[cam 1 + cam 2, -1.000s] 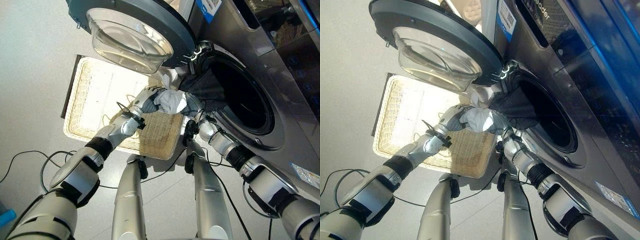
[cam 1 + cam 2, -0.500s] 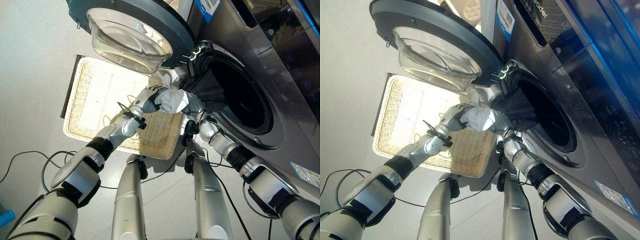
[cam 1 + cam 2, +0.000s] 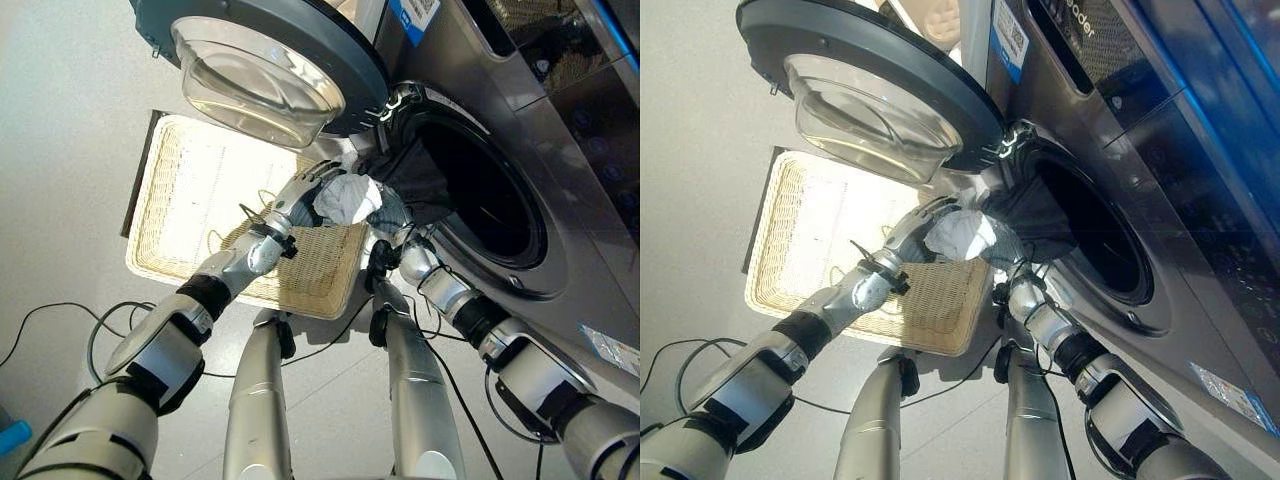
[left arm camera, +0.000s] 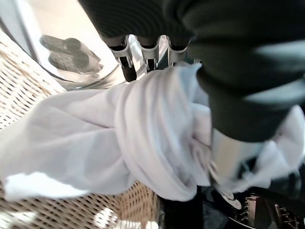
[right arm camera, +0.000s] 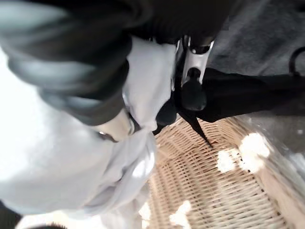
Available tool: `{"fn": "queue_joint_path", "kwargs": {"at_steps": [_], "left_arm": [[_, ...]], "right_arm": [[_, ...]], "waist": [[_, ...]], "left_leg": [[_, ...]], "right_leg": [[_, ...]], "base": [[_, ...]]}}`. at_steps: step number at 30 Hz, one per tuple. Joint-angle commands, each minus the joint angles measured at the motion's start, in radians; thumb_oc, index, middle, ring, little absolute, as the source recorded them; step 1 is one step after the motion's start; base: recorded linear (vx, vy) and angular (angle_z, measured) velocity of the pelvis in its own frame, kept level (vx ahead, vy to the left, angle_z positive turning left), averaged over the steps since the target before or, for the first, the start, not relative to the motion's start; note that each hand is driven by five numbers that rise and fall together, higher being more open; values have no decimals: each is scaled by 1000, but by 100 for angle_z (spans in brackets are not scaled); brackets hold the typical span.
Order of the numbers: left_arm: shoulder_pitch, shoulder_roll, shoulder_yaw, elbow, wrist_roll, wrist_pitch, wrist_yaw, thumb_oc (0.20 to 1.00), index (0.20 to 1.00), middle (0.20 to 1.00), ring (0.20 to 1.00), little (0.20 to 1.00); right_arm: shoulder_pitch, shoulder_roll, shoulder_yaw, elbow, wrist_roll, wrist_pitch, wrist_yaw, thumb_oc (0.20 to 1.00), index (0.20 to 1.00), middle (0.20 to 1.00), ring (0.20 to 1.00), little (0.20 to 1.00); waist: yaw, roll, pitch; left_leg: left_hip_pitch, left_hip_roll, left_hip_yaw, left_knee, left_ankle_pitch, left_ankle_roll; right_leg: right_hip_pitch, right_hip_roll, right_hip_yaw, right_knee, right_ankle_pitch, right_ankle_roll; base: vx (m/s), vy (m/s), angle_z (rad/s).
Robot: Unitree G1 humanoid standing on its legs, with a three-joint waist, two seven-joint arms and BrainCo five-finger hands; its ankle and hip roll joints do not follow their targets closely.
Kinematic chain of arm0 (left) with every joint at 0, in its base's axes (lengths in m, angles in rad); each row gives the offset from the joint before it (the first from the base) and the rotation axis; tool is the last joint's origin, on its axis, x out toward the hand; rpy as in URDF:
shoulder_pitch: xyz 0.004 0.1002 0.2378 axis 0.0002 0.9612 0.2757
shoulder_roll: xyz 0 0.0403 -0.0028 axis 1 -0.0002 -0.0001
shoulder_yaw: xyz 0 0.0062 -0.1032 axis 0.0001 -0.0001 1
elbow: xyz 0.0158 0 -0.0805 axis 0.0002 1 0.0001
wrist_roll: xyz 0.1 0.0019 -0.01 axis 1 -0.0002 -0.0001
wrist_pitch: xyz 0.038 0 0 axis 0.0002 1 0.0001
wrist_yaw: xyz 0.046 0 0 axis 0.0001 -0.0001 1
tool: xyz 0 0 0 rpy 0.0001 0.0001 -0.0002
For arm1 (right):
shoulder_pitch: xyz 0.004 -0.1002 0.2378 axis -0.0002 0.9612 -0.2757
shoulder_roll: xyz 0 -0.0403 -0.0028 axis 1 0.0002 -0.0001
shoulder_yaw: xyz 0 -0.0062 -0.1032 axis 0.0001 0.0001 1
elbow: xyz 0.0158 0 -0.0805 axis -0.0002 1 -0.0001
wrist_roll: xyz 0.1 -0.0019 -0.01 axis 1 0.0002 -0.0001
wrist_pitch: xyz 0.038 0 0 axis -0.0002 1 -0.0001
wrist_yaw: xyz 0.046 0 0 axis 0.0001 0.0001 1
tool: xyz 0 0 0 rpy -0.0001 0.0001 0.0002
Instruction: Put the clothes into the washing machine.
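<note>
White garment bunched into a ball between both hands, held up just in front of the lower rim of the washing machine's round opening and above the near end of the wicker basket. Folds of the same white cloth wrapped over fingers in the left wrist view. Dark garment draped over the opening's lower edge, half in the drum and half hanging out, directly behind and touching the white bundle.

Left hand opening at the white garment from the basket side, fingers spread beside it. Right hand pressed against the bundle from the machine side, fingers closed on white cloth, with dark fabric pinched at the fingertips in the right wrist view.

Machine door swung wide open to the left, its clear glass bowl facing down over the far part of the basket. Basket lying flat on the pale floor just beside the machine front, its woven bottom bare in the lit middle.
</note>
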Motion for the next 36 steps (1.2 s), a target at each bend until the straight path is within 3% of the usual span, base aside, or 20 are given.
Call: {"fn": "queue_joint_path", "kwargs": {"at_steps": [1, 12, 24, 31, 33, 36], "left_arm": [[-11, -40, 23, -83, 6, -38, 52, 1000, 1000, 1000, 1000, 1000], [14, -51, 81, -38, -70, -32, 160, 1000, 1000, 1000, 1000, 1000], [76, -87, 227, -33, -220, -77, 403, 1000, 1000, 1000, 1000, 1000], [141, -118, 300, -65, -274, -114, 529, 1000, 1000, 1000, 1000, 1000], [147, -121, 305, -66, -273, -121, 534, 1000, 1000, 1000, 1000, 1000], [170, -123, 314, -76, -294, -132, 507, 1000, 1000, 1000, 1000, 1000]], "right_arm": [[-24, 16, -30, -57, 79, -110, -7, 200, 200, 200, 200, 200], [13, 49, -95, 71, 249, -187, 30, 200, 200, 200, 200, 200], [73, 86, -247, 194, 576, -300, 80, 200, 200, 200, 200, 200], [82, 91, -380, 207, 854, -396, 99, 200, 200, 200, 200, 200], [72, 90, -403, 210, 901, -405, 120, 200, 200, 200, 200, 200], [45, 82, -477, 214, 1118, -444, 205, 200, 200, 200, 200, 200]], "waist": [[12, 47, -19], [-2, 57, -19], [-4, 76, -19], [14, 81, -19], [19, 83, -19], [33, 86, -19]], "left_leg": [[10, -41, 39, -88, 40, -53], [32, -42, 57, -101, 42, -54], [43, -48, 60, -111, 41, -53], [48, -53, 48, -101, 27, -52], [41, -54, 46, -100, 30, -50], [47, -60, 38, -95, 20, -49]], "right_leg": [[3, 24, -10, 128, -138, 125], [19, 39, 3, 112, -138, 119], [26, 46, 4, 119, -153, 109], [33, 35, -12, 142, -172, 108], [27, 34, -15, 144, -167, 107], [34, 27, -25, 155, -177, 109]], "base": [[10, 37, -6], [6, 37, -7], [10, 26, -4], [7, -13, 0], [5, -48, 0], [25, -52, 1]]}}
